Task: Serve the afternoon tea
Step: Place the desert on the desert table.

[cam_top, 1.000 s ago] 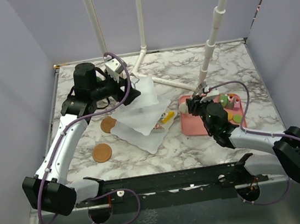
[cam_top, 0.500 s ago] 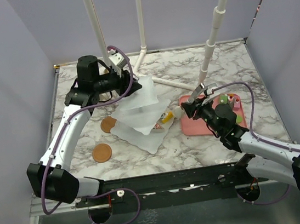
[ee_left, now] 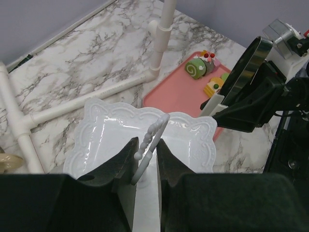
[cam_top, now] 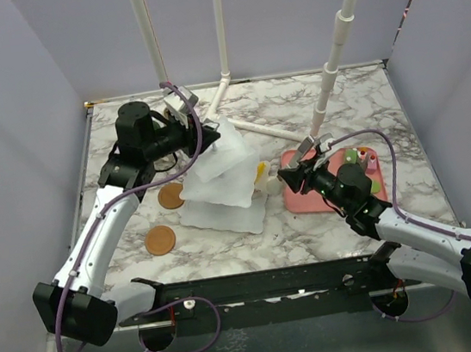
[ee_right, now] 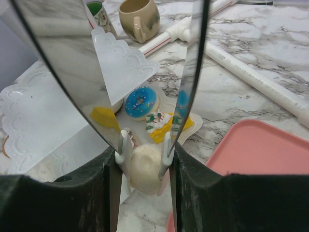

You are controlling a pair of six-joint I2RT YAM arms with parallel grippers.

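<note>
- Left claw [ee_left: 147,146] has drawn in from a wide spread. Its fingers now pinch the beaded loop handle [ee_left: 153,134] atop the tiered stand [cam_top: 220,187].
- The stand sits mid-table, slightly toward the left edge. It has turned on the spot since a second ago and its plates now face another way.
- Right claw [ee_right: 144,151] is unchanged, pinching a cream round pastry [ee_right: 145,173]. It has swung off the pink tray [cam_top: 308,197] and hangs just beside the stand's lower plate [ee_right: 38,111].
- That plate already holds a blue biscuit [ee_right: 141,102] and a yellow pastry [ee_right: 161,126].
- Two coasters [cam_top: 170,196] lie bare by the left edge.
- Reading: the left arm is steadying the stand and loading goes on, with the mugs not yet set out.
</note>
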